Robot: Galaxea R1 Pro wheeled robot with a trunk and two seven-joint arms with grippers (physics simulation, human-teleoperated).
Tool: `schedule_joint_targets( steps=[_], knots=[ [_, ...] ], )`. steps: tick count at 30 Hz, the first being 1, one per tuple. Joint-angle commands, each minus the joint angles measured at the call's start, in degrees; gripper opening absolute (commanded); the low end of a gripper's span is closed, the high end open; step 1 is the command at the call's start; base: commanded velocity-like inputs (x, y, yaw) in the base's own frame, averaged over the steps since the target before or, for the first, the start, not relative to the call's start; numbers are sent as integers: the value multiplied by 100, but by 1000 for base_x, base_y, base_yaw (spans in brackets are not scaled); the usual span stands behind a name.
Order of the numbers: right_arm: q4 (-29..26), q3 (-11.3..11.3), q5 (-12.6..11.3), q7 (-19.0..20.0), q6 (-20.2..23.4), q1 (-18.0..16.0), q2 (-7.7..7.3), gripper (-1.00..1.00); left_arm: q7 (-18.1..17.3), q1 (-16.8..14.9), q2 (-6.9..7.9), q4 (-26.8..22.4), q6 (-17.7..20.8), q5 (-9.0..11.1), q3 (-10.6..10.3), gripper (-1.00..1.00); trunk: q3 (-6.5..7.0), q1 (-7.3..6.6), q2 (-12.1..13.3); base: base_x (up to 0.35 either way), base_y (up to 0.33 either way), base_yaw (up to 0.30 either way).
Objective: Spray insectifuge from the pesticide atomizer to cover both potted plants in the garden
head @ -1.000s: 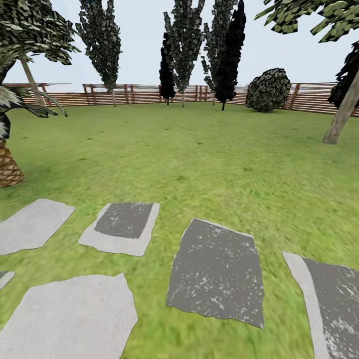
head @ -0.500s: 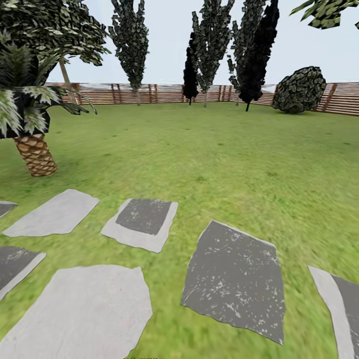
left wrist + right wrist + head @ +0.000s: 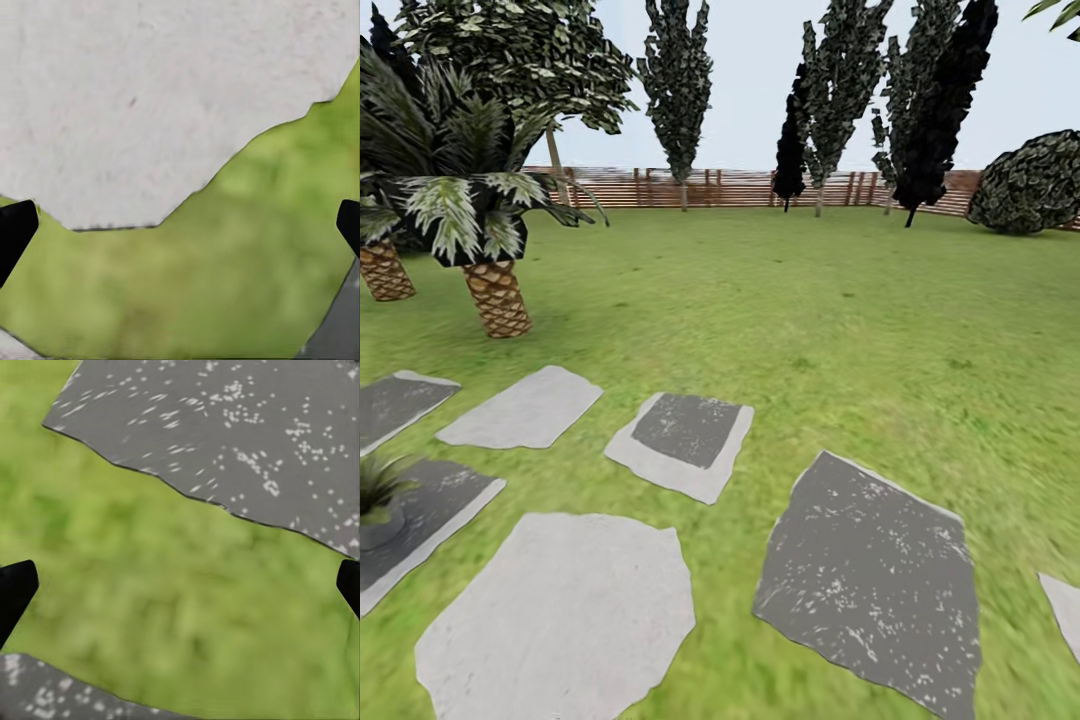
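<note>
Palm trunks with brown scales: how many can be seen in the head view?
2. One scaly trunk stands on the lawn beyond the stepping slabs; the second is at the view's left edge, partly cut off. Others may be out of frame.

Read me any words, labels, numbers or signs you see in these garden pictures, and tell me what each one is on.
There is no text to read in any view.
The wooden fence carries no sign or lettering.
The pale stepping slab and the dark speckled slab bear only surface mottling, no marks.
The grey pot at the head view's left edge shows no label.
The left hand and right hand show plain black fingertips, no markings.
</note>
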Motion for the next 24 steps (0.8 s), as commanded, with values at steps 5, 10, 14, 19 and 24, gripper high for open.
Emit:
schedule_joint_targets(
  steps=[5,10,14,19,24],
  knots=[
    [-4,-15,17,-1,-17,-1,1,100,-7,-3,-1,7,-18,33,-1,100,-4,-1,-2,0,0,279],
    [-4,-23,12,2,-17,-1,1,100,-6,-2,-1,7,-18,33,-1,100,-4,-1,-2,0,0,279],
    [-8,-24,11,3,-17,-1,1,100,-9,-2,-1,7,-18,33,-8,100,-4,-1,-2,0,0,279],
    [-11,-26,10,12,-17,-1,1,100,-10,-3,-1,7,-18,33,-10,100,-4,-1,-2,0,0,279],
    [-13,-9,9,15,-17,-1,1,100,-10,-2,-1,7,-18,33,-10,100,5,-1,-2,0,0,279]
  ],
)
